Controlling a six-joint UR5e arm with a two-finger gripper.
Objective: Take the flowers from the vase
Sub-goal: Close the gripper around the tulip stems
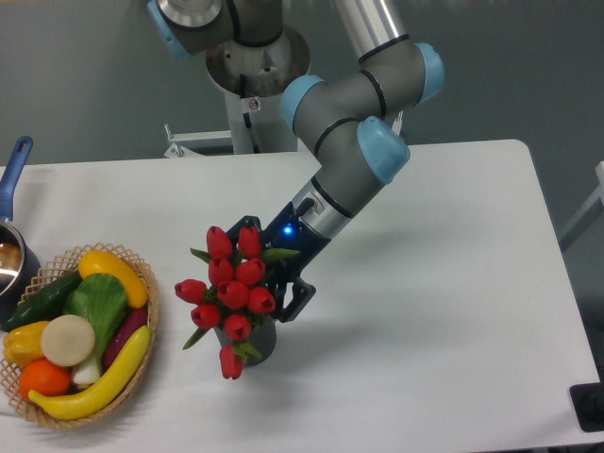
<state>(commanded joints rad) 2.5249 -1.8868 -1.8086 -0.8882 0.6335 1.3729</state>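
Fingers [294,300] spread wide, dark and angular, one tip showing low at the right edge of the bunch, the other peeking out near the top behind the blooms. Nothing clamped between them so far as can be seen. Gripper [270,266] tucked right in behind the flowers [233,288], just left of centre frame, blue light glowing on its body.

Flowers sitting in the vase [260,341], red heads fanned up and to the left, one bloom drooping low over the front rim. Vase upright on the white table [444,311], only a dark sliver of it showing under the leaves.

Step in hand, by the look of it: lining up to close on the bunch. Best aimed at the stems below the heads, not at the blooms, which would crush or slip. Worth centring the bundle between both fingers before closing, then lifting straight along the vase's axis so the vase stays put and does not tip. Whether the stems already sit between the fingers cannot be told; blooms hide that.

Wrist angled down and to the left, forearm climbing to a blue-capped elbow joint above centre, then up to the base at the top. Basket [142,274] of produce at lower left, well apart.
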